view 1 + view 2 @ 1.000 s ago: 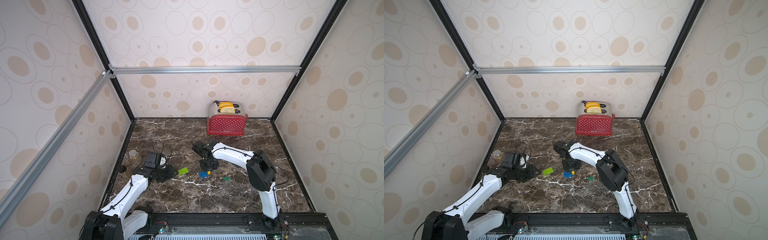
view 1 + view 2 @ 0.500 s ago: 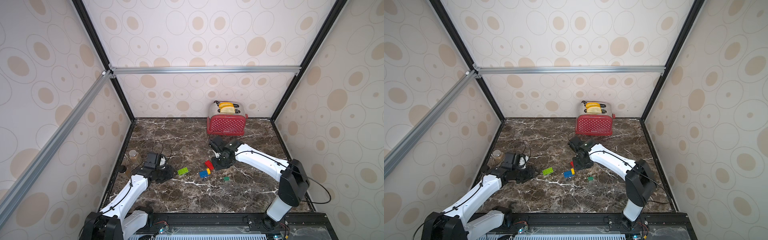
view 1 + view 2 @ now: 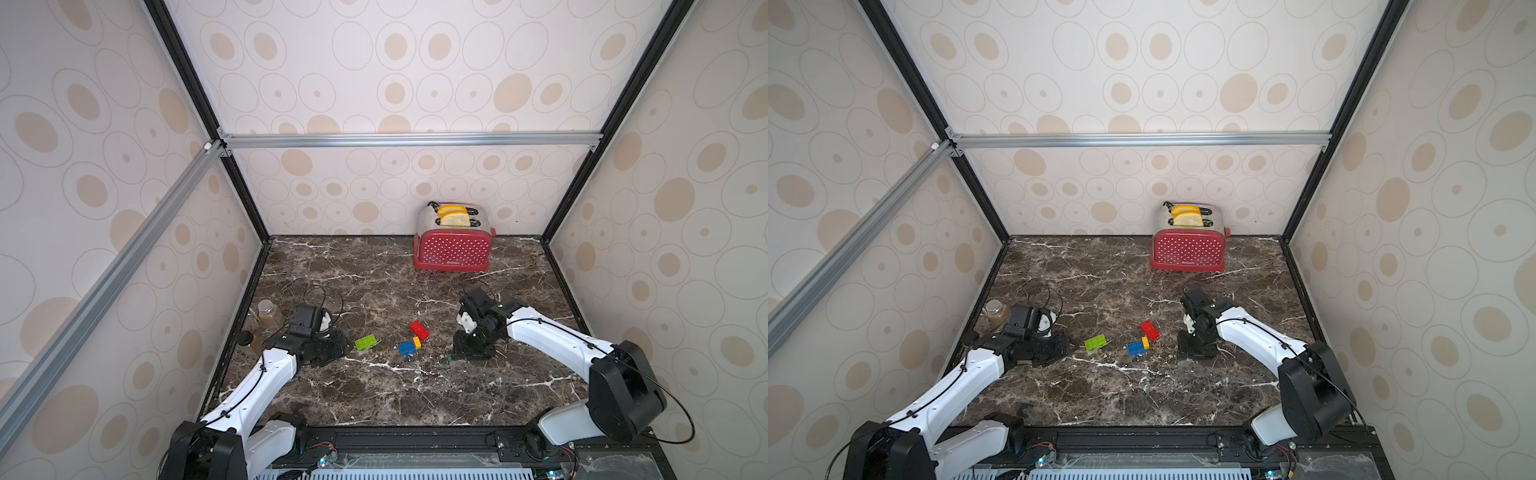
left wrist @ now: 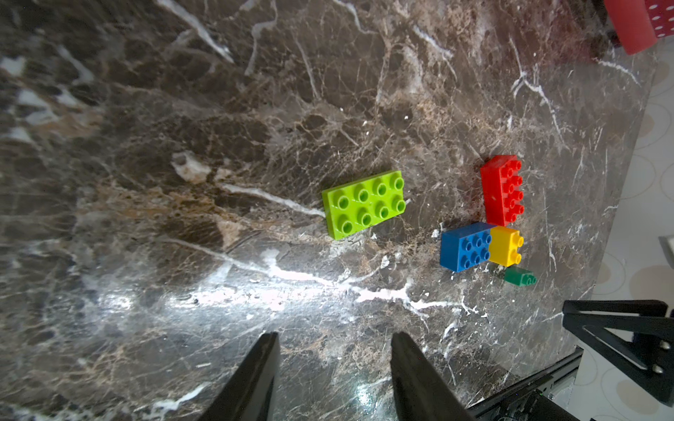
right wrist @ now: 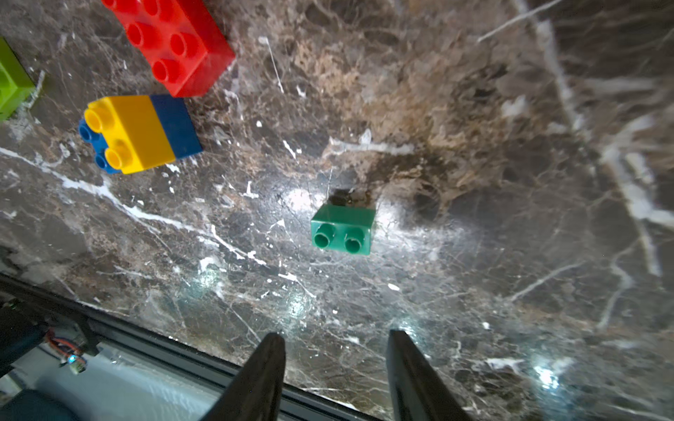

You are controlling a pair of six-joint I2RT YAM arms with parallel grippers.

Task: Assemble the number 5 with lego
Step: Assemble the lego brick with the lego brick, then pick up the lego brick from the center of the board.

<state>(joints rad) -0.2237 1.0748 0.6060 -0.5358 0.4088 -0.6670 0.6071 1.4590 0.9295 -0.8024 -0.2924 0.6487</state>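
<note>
First, closest to our base, we saw both arms stretched low over the dark marble tabletop [image 3: 374, 395]. Our left pincer [image 4: 333, 339] stood partly open, its two black fingers apart with only bare stone between them, gripping nothing. Our right pincer [image 5: 336, 335] was likewise parted and empty. Just ahead of its fingers, clear of them, lay the dark-green brick [image 5: 343, 227], alone, its two studs turned toward that wrist camera. A little farther in sat the blue brick [image 4: 465, 249] with the yellow brick [image 4: 505, 246] joined at one end, and the red brick [image 4: 502, 189] lay loose just beside them, at an angle. The lime-green brick [image 4: 364, 204] rested studs-up by itself, between that cluster and our left pincer, touching neither. Of the five, only blue and yellow were joined. Near the left wall stood a small jar [image 3: 270, 313]. Farthest back, against the rear wall, stood the red dotted toaster [image 3: 453, 249] holding two slices of toast.
</note>
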